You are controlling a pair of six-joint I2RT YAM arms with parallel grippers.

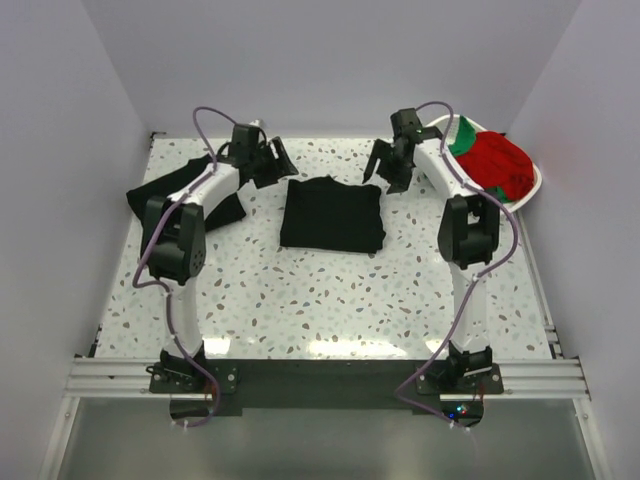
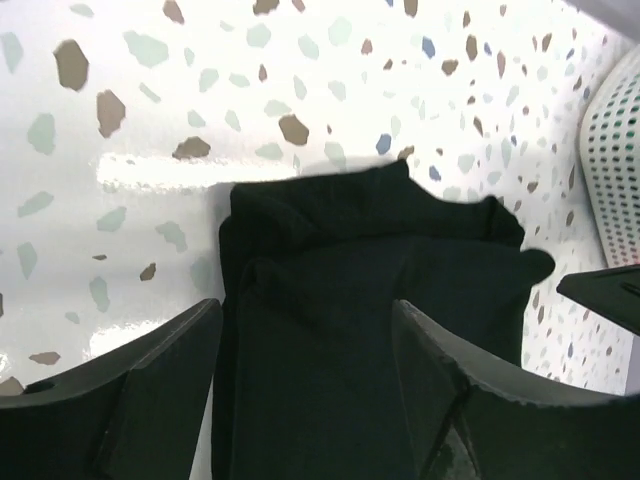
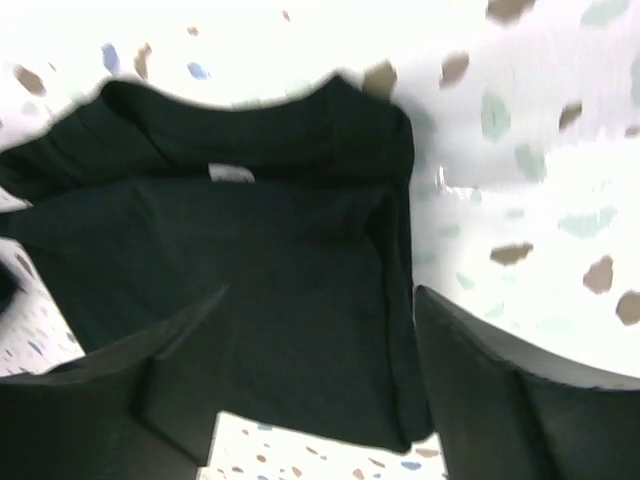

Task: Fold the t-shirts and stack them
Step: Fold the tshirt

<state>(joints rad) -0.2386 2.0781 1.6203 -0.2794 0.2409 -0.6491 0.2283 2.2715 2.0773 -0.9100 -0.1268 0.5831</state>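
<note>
Black t-shirt point(image 1: 331, 214) lies folded square, white label point(image 3: 232, 172) showing; left fingers point(image 2: 150, 400) and right fingers point(image 3: 500, 400) spread.

The counter point(image 1: 330, 290) is smooth, glossy white with stone-like flecks, and glare lies bright along its near edge. The folded black t-shirt point(image 1: 332, 214) at its middle is soft, matt cloth, creased at the folds, and its small neck label point(image 3: 232, 173) is white. A second black t-shirt point(image 1: 140, 197) at the left edge is the same dull cloth.

In the far right corner, the basket point(image 2: 615, 150) is white perforated plastic holding red cloth point(image 1: 500, 160) and green cloth point(image 1: 466, 135). The left fingers point(image 2: 150, 390) and right fingers point(image 3: 500, 390) look like matt black plastic. The rail point(image 1: 110, 377) at the near edge is pale, dull-sheened metal.
</note>
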